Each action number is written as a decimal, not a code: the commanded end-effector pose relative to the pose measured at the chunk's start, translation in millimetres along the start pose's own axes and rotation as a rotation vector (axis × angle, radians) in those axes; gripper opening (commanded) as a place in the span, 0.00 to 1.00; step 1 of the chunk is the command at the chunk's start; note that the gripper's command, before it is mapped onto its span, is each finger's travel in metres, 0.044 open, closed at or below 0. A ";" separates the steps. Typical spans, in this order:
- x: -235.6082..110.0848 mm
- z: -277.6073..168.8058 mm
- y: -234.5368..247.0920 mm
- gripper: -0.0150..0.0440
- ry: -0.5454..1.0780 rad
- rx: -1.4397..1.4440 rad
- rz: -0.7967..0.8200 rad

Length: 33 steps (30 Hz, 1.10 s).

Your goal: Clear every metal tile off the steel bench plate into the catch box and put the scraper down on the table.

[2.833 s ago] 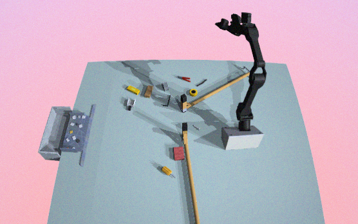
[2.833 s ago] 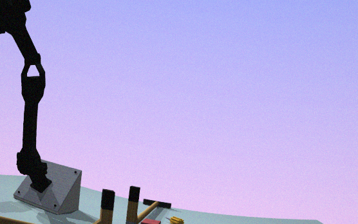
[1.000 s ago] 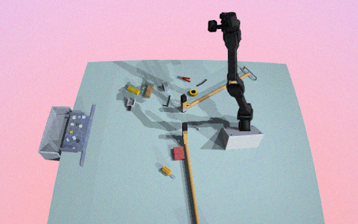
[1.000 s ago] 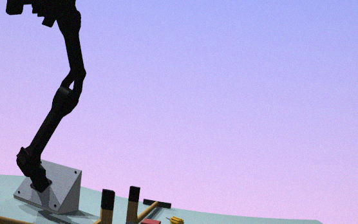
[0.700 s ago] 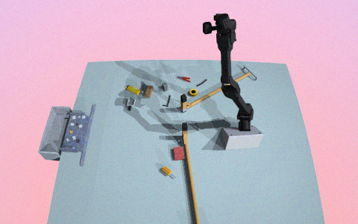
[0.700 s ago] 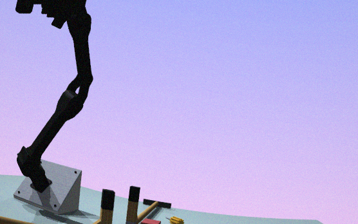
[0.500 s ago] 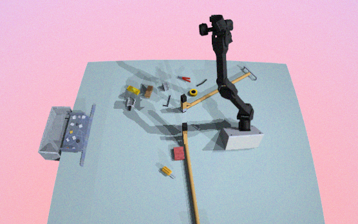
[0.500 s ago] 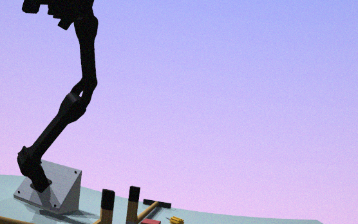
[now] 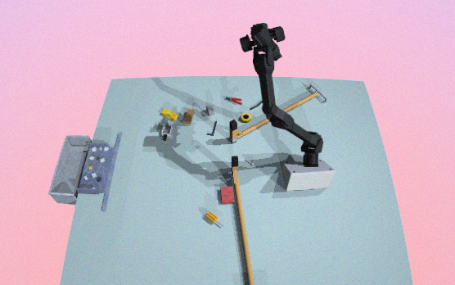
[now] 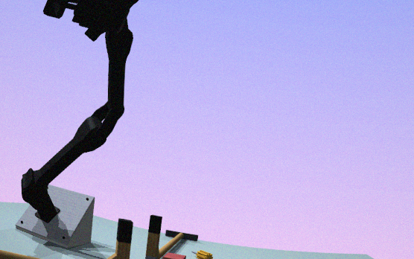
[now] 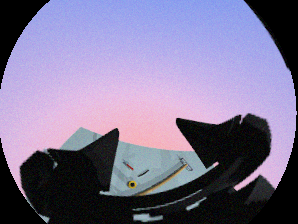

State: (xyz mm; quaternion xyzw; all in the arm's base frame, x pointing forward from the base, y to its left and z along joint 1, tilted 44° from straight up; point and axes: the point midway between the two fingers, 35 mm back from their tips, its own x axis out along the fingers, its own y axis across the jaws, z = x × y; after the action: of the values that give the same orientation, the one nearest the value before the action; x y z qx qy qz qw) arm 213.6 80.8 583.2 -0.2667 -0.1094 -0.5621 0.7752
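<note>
The hand (image 9: 263, 38) hung high above the worktop (image 9: 327, 229), fingers spread wide and grasping nothing. The tiles (image 9: 93, 164) lay on the bench plate (image 9: 107, 176), with the catch box (image 9: 65, 172) touching its far end. Two long wooden tools lay between the plate and the arm's base (image 9: 327, 174); which is the scraper (image 9: 241, 217) I judged uncertain. A good pickup would mean descending squarely over the handle, fingers astride it, before closing.
</note>
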 end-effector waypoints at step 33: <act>67.3 -70.2 112.7 1.00 0.120 -0.372 -0.164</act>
State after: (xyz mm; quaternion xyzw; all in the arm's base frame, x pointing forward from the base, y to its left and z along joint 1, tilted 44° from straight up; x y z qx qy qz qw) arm 319.6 23.4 531.5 -0.3537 0.0058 -0.6431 0.6792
